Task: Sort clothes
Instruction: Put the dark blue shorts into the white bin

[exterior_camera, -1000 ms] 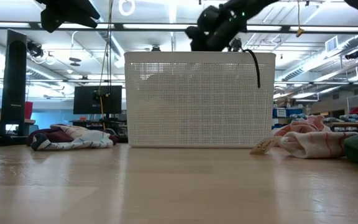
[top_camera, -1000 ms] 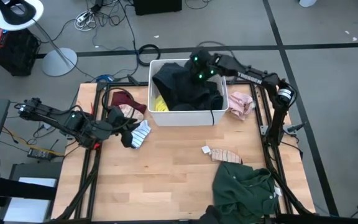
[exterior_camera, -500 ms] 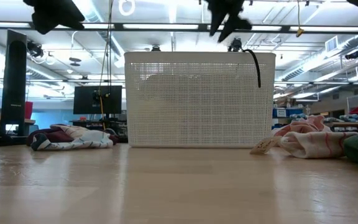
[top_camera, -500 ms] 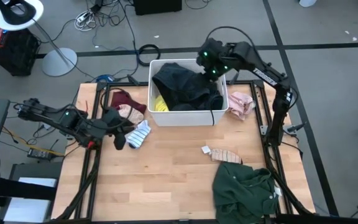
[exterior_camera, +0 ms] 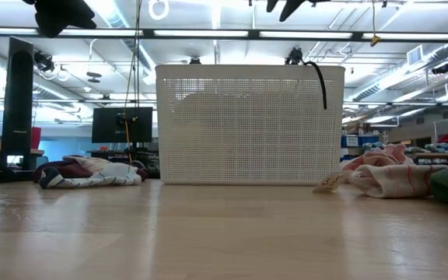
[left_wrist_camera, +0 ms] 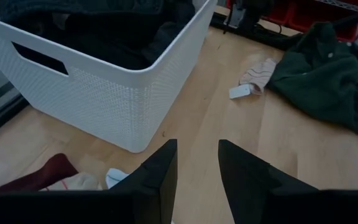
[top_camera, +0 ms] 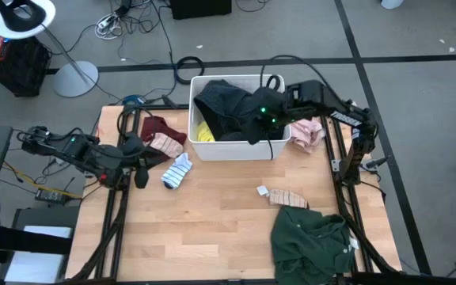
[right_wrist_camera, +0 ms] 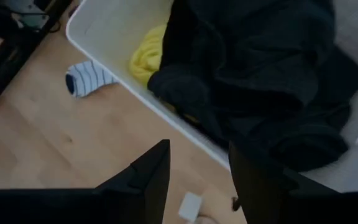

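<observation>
The white bin (top_camera: 240, 152) holds black tops (top_camera: 236, 111) and a yellow shirt (top_camera: 203, 133). My right gripper (top_camera: 256, 125) hangs open and empty above the bin's near right part; its wrist view (right_wrist_camera: 197, 158) looks down on the black tops (right_wrist_camera: 260, 68). My left gripper (top_camera: 139, 176) is open and empty above the table's left side, just left of a blue-and-white striped sock (top_camera: 177, 170). A maroon piece (top_camera: 157, 126) and a pink piece (top_camera: 165, 143) lie left of the bin. A dark green top (top_camera: 311, 241) lies at the near right.
A pink piece (top_camera: 308, 131) lies right of the bin. A striped sock (top_camera: 288, 198) with a white tag (top_camera: 263, 190) lies near the table's middle right. Bare wood (top_camera: 204, 229) spreads in front of the bin. In the low view the bin (exterior_camera: 247, 124) stands across the middle.
My right gripper has risen from the bin's far side and swung toward the table's near edge, over the bin's near right part. My left gripper has drawn back toward the table's left edge, away from the blue-and-white sock, which lies where it was.
</observation>
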You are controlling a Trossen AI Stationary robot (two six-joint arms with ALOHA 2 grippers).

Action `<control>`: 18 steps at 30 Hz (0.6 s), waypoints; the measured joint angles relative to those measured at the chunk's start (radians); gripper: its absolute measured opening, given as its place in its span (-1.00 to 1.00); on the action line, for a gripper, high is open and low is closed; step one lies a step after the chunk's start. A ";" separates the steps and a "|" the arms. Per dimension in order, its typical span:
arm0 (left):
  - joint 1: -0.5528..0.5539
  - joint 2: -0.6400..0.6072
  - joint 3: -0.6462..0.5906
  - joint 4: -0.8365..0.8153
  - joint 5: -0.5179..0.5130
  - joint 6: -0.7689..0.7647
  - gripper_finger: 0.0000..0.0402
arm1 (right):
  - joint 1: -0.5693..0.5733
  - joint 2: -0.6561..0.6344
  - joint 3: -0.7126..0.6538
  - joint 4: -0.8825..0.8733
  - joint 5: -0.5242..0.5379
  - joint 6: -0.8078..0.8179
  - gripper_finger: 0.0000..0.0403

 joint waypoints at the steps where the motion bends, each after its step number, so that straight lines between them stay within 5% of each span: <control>1: 0.000 0.000 0.000 -0.001 0.001 0.009 -0.40 | 0.006 0.000 -0.009 0.001 -0.001 0.022 -0.19; 11: 0.000 0.001 0.000 -0.004 0.009 0.017 -0.40 | 0.173 -0.026 -0.203 0.001 0.003 0.290 -0.28; 18: 0.000 0.001 0.000 -0.005 0.009 0.018 -0.40 | 0.343 -0.116 -0.349 0.001 0.098 0.501 -0.43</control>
